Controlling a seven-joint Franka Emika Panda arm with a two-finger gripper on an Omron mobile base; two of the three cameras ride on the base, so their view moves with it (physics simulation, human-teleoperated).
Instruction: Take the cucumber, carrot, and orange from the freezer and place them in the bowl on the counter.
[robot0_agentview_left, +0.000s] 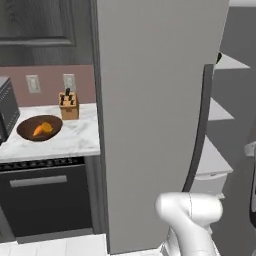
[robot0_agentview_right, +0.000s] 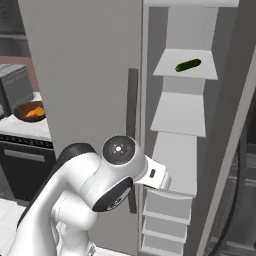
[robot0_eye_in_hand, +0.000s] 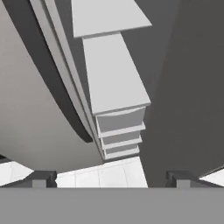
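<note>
- Hand view: gripper (robot0_eye_in_hand: 112, 178) with fingers spread wide, holding nothing, looking along the freezer (robot0_agentview_right: 85, 65) shelves.
- Cucumber (robot0_agentview_right: 188, 65) lies dark green on an upper shelf.
- Carrot (robot0_agentview_left: 38, 131) and orange (robot0_agentview_left: 47, 127) sit in the bowl (robot0_agentview_left: 26, 131).

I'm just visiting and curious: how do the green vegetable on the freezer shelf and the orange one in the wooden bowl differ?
The dark green, elongated cucumber has rounded ends; the bright orange carrot tapers to a point. The cucumber lies alone on a white upper shelf of the open light grey freezer; the carrot sits beside the orange in the round dark brown wooden bowl. Both are small vegetables, lying untouched.
</note>
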